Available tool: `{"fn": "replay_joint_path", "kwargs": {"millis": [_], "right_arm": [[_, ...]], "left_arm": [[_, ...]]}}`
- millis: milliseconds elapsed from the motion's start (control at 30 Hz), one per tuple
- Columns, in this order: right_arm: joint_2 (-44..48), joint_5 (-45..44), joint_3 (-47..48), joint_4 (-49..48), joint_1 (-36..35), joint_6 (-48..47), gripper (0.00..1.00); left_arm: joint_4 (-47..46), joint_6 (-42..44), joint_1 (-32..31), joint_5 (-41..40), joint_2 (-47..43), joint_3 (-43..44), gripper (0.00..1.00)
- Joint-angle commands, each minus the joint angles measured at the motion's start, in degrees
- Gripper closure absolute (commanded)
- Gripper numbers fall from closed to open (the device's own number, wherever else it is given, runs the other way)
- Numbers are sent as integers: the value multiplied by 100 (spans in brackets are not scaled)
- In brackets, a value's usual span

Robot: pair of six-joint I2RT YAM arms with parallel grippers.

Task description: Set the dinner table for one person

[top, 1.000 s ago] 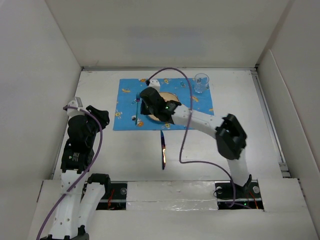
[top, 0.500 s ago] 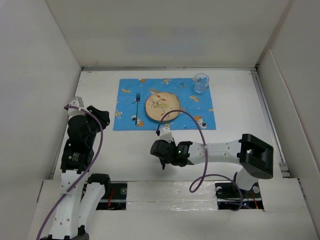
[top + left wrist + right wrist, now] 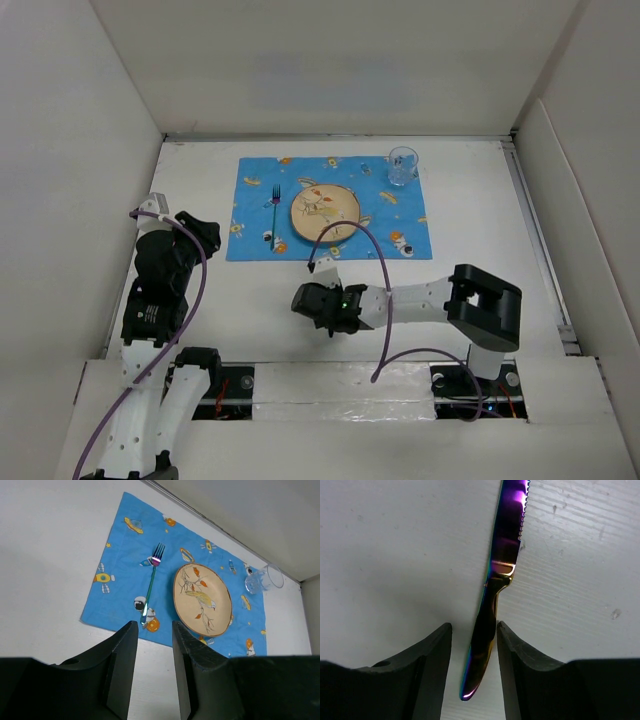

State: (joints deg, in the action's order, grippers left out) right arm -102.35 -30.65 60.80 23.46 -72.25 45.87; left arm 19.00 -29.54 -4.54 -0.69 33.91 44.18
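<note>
- The dinner table [image 3: 470, 200] carried most of one setting: a blue cartoon placemat [image 3: 250, 238] lay toward its far side.
- On the placemat sat a bird-patterned plate [image 3: 325, 212], with a fork [image 3: 275, 215] just left of it and a clear glass [image 3: 403, 166] at the far right corner.
- The iridescent knife [image 3: 494, 587] lay on bare tabletop, nearer than the placemat and off it.
- The right gripper [image 3: 473, 630] was low over the knife, its fingers parted around the handle but not yet clamped.
- The left gripper [image 3: 153, 627] hung back at the left, slightly parted and holding nothing.
- Judged remaining: grasping the knife and laying it right of the plate.
</note>
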Motion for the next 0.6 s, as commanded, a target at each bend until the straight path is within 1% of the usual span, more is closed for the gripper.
{"fn": "replay_joint_path", "kwargs": {"millis": [0, 167, 233, 333, 400, 567], "right_arm": [[-207, -134, 82, -219, 88, 80, 54], [-339, -160, 64, -193, 141, 142, 62], [-347, -186, -15, -210, 141, 194, 63], [-400, -178, -120, -193, 193, 256, 60], [-435, -160, -173, -254, 194, 247, 60], [-497, -248, -235, -237, 194, 291, 67]], "left_arm": [[-239, 80, -30, 42, -25, 187, 69], [-239, 89, -30, 34, -25, 187, 69], [-231, 89, -30, 34, -69, 187, 69], [-222, 89, -30, 34, -43, 196, 69], [-222, 89, -30, 42, -69, 187, 69], [-222, 89, -30, 42, -60, 196, 69]]}}
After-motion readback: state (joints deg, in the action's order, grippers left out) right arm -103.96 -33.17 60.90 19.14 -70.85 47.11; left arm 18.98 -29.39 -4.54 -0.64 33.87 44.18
